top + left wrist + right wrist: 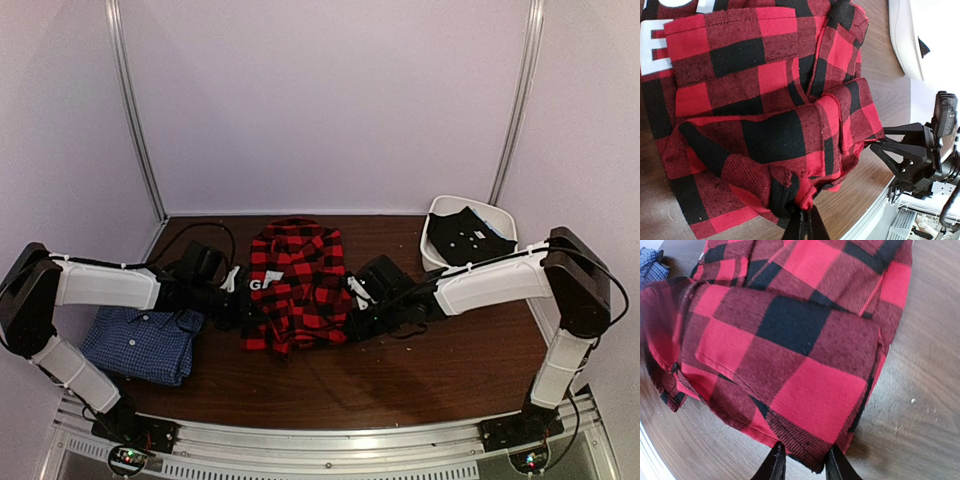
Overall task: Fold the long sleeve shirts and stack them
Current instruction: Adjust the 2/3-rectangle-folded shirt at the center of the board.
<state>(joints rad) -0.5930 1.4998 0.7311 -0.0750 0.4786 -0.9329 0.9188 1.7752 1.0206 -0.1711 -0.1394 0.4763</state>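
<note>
The red-and-black plaid shirt point(295, 285) lies bunched and partly folded mid-table, with white lettering near its left edge. My left gripper point(237, 300) is at that left edge; in the left wrist view it point(806, 220) is shut on a pinched bunch of the plaid cloth point(765, 100). My right gripper point(357, 300) is at the shirt's right side. Its fingers point(775, 465) stand apart, and a raised, folded corner of the plaid shirt point(790, 350) is between them. The blue check shirt point(140, 345) rests folded at the near left and its corner point(650, 265) shows in the right wrist view.
A white bin point(500, 215) holding a dark garment point(468, 238) stands at the back right; its rim point(905, 40) shows in the left wrist view. Bare brown table point(400, 380) lies in front of the plaid shirt. The metal front rail point(330, 440) runs along the near edge.
</note>
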